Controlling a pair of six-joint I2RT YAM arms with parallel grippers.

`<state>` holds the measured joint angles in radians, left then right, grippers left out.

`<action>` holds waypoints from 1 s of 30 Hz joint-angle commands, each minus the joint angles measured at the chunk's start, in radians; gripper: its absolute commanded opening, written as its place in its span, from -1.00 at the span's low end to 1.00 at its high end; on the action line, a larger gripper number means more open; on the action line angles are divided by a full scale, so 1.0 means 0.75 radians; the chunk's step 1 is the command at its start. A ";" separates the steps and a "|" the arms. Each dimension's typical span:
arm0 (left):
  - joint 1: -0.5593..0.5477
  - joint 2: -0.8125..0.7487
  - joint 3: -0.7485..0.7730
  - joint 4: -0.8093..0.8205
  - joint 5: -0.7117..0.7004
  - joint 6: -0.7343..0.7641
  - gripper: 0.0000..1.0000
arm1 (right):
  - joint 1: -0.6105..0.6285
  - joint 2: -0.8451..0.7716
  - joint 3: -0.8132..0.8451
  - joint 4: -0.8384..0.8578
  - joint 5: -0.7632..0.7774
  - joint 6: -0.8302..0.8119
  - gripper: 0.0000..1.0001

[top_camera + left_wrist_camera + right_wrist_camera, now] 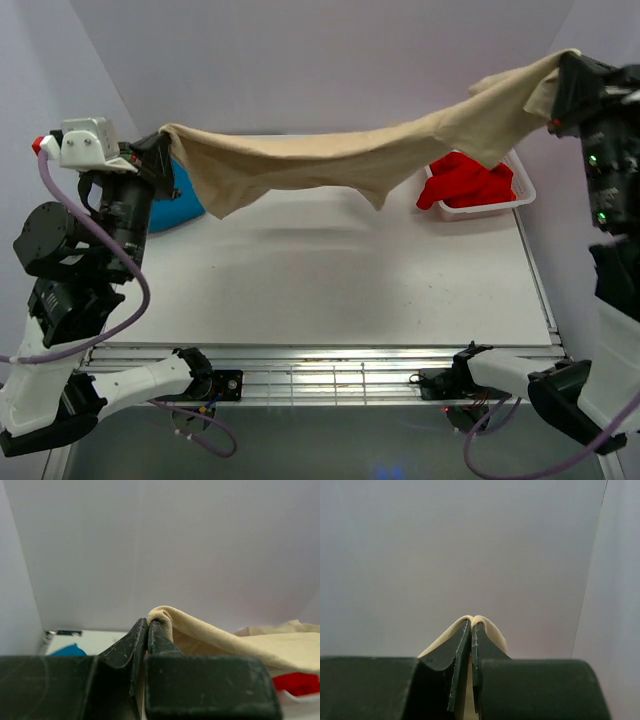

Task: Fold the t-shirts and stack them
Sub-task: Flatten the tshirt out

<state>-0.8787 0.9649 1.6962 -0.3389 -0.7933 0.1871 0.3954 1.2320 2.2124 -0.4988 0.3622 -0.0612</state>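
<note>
Arms raised high, spread wide. left pincer (163, 150) and right pincer (560, 72) each clamped on tan t-shirt (380, 155); cloth stretched, sagging between them above tabletop (330, 290).

Black-and-white left arm (122, 208) and right arm (611, 172) carry lilac cables (143, 285)

**White surface, two loads at the far edge**

The white surface (330, 290) is mostly bare across its middle and near side. At its far left corner lies a bunched teal-blue t-shirt (186, 200). At the far right stands a white lattice basket (500, 205) holding a crumpled red t-shirt (465, 180), which droops over the basket's left rim.
</note>
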 commanded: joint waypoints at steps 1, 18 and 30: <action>0.008 -0.074 -0.063 -0.413 0.174 -0.385 -1.00 | 0.000 -0.133 -0.053 -0.118 -0.129 0.020 -0.85; 0.008 0.061 0.011 -0.502 0.142 -0.444 -1.00 | 0.000 -0.076 -0.109 -0.182 -0.185 0.116 -0.85; 0.695 0.631 0.083 -0.113 0.820 -0.370 -1.00 | -0.014 0.557 0.170 0.000 -0.103 0.027 -0.85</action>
<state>-0.4805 1.3815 1.5906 -0.5285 -0.3820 -0.0902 0.3935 1.5223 2.1883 -0.6277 0.2520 0.0105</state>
